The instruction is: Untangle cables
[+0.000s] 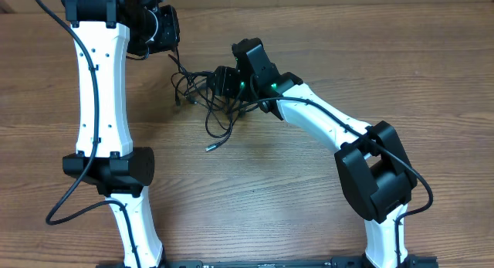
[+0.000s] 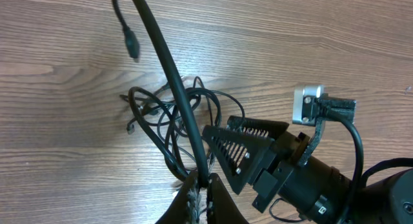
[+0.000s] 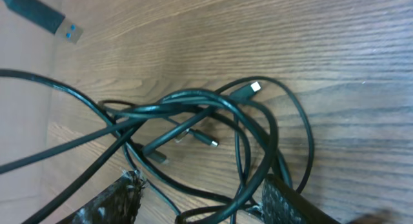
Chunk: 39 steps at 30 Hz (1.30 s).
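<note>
**Item:** cable tangle (image 1: 207, 98). Black leads in loose, overlapping loops lie flat on the wooden desk (image 1: 309, 214). The tangle is towards the far edge, roughly midway between the left and right edges. One loose plug end (image 1: 208, 147) trails towards the near edge.

**Left gripper** (image 2: 202, 188): fingers closed on a thin black cable (image 2: 169, 75), lifted clear of the tangle. A USB-A plug (image 3: 61, 27) hangs near the raised end.

**Right gripper** (image 3: 205, 185): fingers spread, one on either side of the loops, pinching nothing.

**Handling (judgement):** the step in hand looks like drawing the lifted cable free.
- The right fingers should close low on the remaining loops and pin them to the desk.
- The left gripper should then pull slowly towards the far-left corner, along the cable's own run rather than across the knot.
- Ease off if the loops tighten or the whole bundle rises.
- The USB-C plug (image 3: 251, 88) and a small connector (image 3: 210, 142) could snag in a loop.

**Markings:** no brand, label or writing is legible. The USB-A plug has a blue insert. The green lights (image 1: 255, 86) on the right wrist carry no text.
</note>
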Tool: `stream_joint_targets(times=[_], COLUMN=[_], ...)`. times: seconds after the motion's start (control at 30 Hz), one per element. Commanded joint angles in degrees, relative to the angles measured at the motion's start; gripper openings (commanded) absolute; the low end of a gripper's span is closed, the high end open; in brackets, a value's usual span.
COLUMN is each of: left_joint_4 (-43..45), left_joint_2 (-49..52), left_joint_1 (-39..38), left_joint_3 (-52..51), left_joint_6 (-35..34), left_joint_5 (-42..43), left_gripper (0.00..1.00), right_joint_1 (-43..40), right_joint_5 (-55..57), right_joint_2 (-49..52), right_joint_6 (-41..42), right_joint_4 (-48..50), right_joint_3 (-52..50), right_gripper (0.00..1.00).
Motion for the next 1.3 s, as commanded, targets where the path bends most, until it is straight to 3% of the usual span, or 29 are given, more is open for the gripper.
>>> stream_joint_targets(times=[0.0,0.17,0.3,0.37,0.4,0.63,0.77,0.87,1.03,1.2,1.27], left_joint_4=[-0.13,0.28,0.11,-0.15,-0.24,-0.35,-0.22,0.42,1.01,1.64,2.21], left_joint_2=[0.48,0.48,0.48,0.48,0.48,0.48,0.48,0.48,0.48,0.48,0.48], left_joint_1=[-0.48,-0.48,-0.48,-0.48,-0.48,-0.48,-0.42,-0.42,-0.42,-0.61,-0.74], left_joint_3=[0.83,0.83,0.83,0.83,0.83,0.83,0.83,0.83,0.83,0.83,0.83], left_joint_6=[0.55,1.57,1.57,1.57,1.57,3.17,-2.05,-1.95,-6.25,-5.77,-5.84], left_joint_5=[4.22,5.25,5.2,5.2,5.2,3.72,-2.69,-4.94,-10.08,-4.68,-3.26], left_gripper=[0.04,0.04,0.04,0.04,0.04,0.04,0.04,0.04,0.04,0.05,0.09], right_joint_1=[-0.09,-0.09,-0.09,-0.09,-0.11,-2.8,-5.44,-7.28,-8.59,-8.57,-8.41], right_joint_5=[4.17,5.2,5.11,5.09,5.07,3.17,3.13,3.56,15.23,16.61,15.5], right_joint_2=[0.46,1.86,2.08,2.08,2.08,-3.04,-13.31,-21.88,-32.85,-35.56,-33.86], right_joint_6=[0.2,0.22,0.2,0.17,0.13,-5.09,-10.25,-13.86,-14.1,-14.03,-14.01], right_joint_4=[0.39,3.13,5.4,5.73,5.53,1.66,-1.6,-4.46,-10.47,-13.97,-16.59], right_joint_3=[-0.24,-0.33,-0.33,-0.33,-0.33,-0.22,-0.22,-0.22,-0.22,-0.24,-0.92], right_gripper=[0.57,0.52,0.28,0.08,0.04,0.04,0.04,0.04,0.04,0.04,0.27])
